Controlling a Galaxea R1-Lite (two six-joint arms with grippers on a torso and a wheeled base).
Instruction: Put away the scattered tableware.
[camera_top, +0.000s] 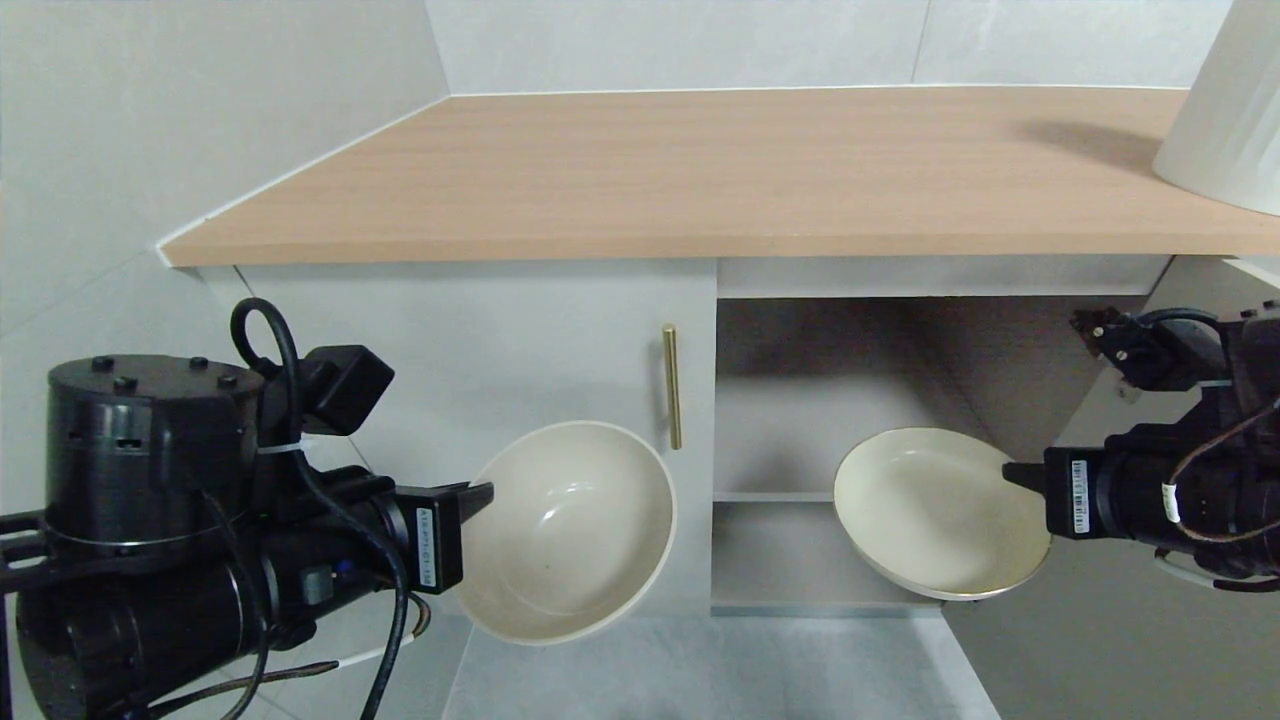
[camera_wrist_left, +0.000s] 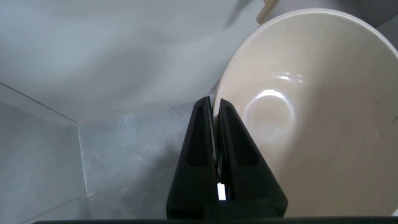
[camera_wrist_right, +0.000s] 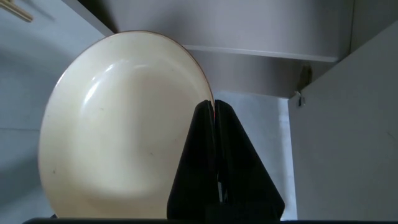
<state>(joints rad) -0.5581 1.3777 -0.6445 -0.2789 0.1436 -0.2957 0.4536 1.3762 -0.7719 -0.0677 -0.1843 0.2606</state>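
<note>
While left gripper is clamping the bowl and right gripper the plate, level entry toward twelve o'clock is looking safest.

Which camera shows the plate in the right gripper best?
The head view: nearly the whole plate shows, tilted, its rim pinched by the right gripper in front of the open cabinet. The right wrist view shows the rim grip but cuts off the plate's lower edge. The left wrist view shows the bowl instead.

No legible text or signs
</note>
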